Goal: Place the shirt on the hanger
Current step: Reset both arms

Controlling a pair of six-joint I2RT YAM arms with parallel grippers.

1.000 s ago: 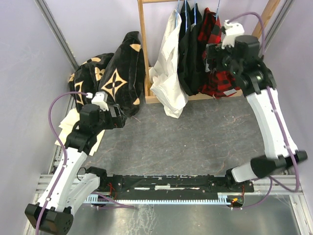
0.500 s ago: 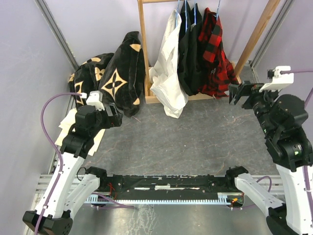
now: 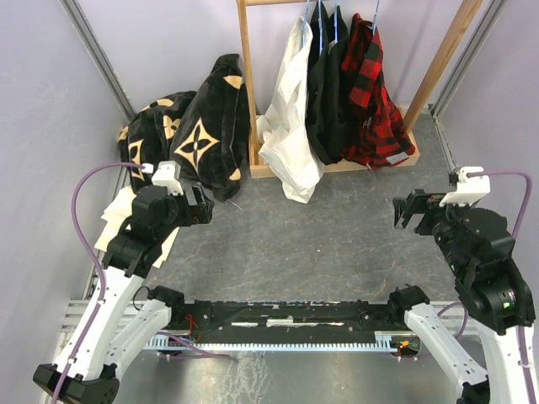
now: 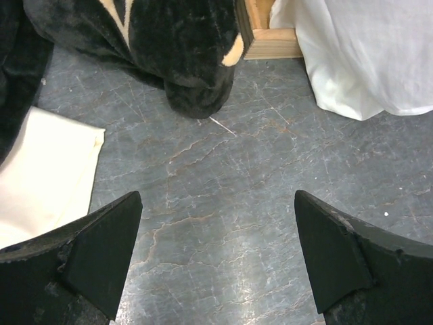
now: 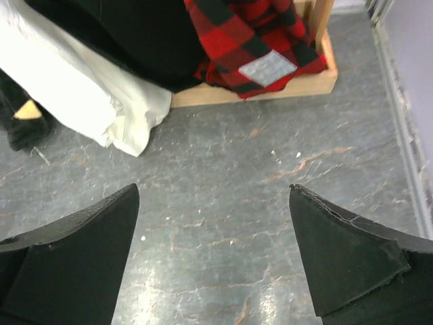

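Standing by the table, items as seen:

1. Left pincer (image 3: 200,204) (image 4: 216,203): fingers spread wide, nothing between them. It hangs above the grey marbled table (image 3: 320,244).

2. Right pincer (image 3: 404,210) (image 5: 214,189): fingers likewise spread wide and holding nothing, poised over bare table.

3. Shirt (image 3: 370,93) (image 5: 250,40), red-and-black plaid. It lies ahead of the right pincer and well apart from it, hanging from the top of a wooden rail frame (image 3: 247,84). Its lower folds drape onto the frame's base board. A pale grey patch (image 5: 269,68) on the cloth faces the right pincer. The lettering cannot be read.

4. Hanger (image 3: 374,15), thin light-blue wire. Only the stem and hook show, rising from the shirt's collar, far ahead of the right pincer. The frame is hidden inside the cloth.

5. Black garments (image 3: 324,93): they hang on the same frame, touching the shirt on the side toward the left pincer.

6. White shirt (image 3: 286,126) (image 4: 365,54) (image 5: 74,81): ahead and to the right of the left pincer. Its hem spills over the base board onto the table.

7. Black plush fabric with tan flower motifs (image 3: 202,126) (image 4: 176,40): heaped directly ahead of the left pincer, near its fingertips but apart from them, leaning against the frame's upright.

8. Cream sheet (image 3: 118,219) (image 4: 40,169): flat on the table, just to the left of the left pincer, partly tucked under the plush fabric.
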